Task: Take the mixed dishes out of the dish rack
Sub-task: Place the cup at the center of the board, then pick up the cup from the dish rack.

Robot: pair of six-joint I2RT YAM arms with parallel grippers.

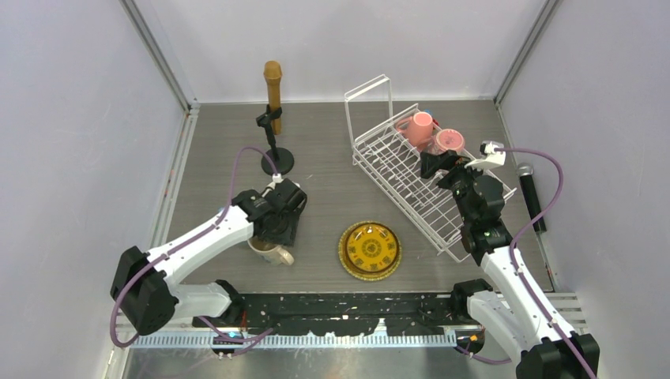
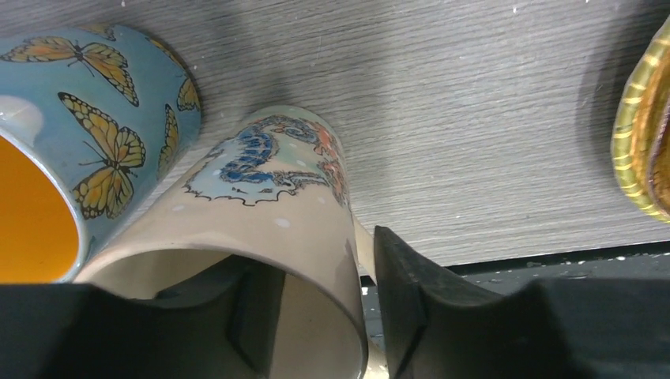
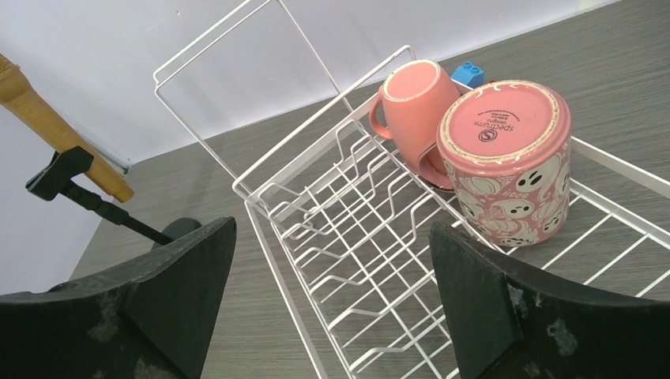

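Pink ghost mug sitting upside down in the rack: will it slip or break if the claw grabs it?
The pink ghost-patterned ceramic mug looks glossy, so probably slippery. It seems stiff pottery, so a drop could chip it. Tipped over, its round sides might roll.

Left claw (image 2: 320, 264), right claw (image 3: 332, 230): jaws parted.

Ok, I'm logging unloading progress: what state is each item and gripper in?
Dish rack: holds two mugs.
Plain pink mug: in rack, tilted, base showing.
Ghost mug: in rack, upside down.
Plate: flat on table.
Beige mug: on table, left gripper straddling its wall.
Butterfly mug: on table, beside it.
Right gripper: open, empty.
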